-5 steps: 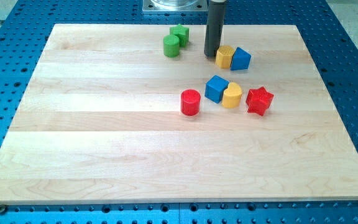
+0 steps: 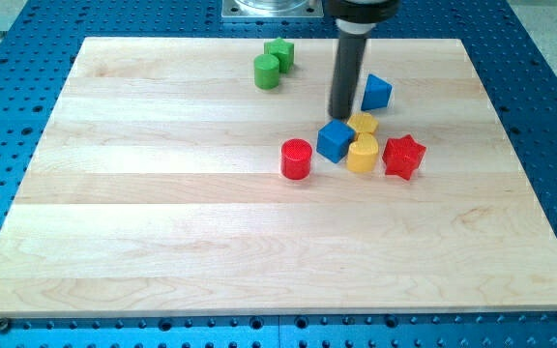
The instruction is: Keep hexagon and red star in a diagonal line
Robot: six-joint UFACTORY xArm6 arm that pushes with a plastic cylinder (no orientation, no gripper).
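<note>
Pale wooden worktop on blue perforated base. Your arm carries no claw, so no open or closed state applies; my tip stands just above the blue cube. Beside that cube sit the yellow hexagon, the yellow heart and, further right, the red star. Risk: pushing the crowded hexagon may drag the heart or star along.

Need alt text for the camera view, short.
My tip rests beside a yellow hexagon, just above a blue cube and yellow heart on a wooden board. The red star sits at the cluster's right.
</note>
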